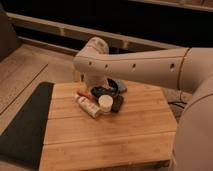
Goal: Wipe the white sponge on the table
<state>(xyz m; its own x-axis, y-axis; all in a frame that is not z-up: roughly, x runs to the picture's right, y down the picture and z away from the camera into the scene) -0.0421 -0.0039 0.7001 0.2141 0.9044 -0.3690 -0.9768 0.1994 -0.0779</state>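
Light bamboo table, rectangular, wide lengthwise planks, lying level, near half bare. Pale claw sits high over the table's far middle, under the arm.
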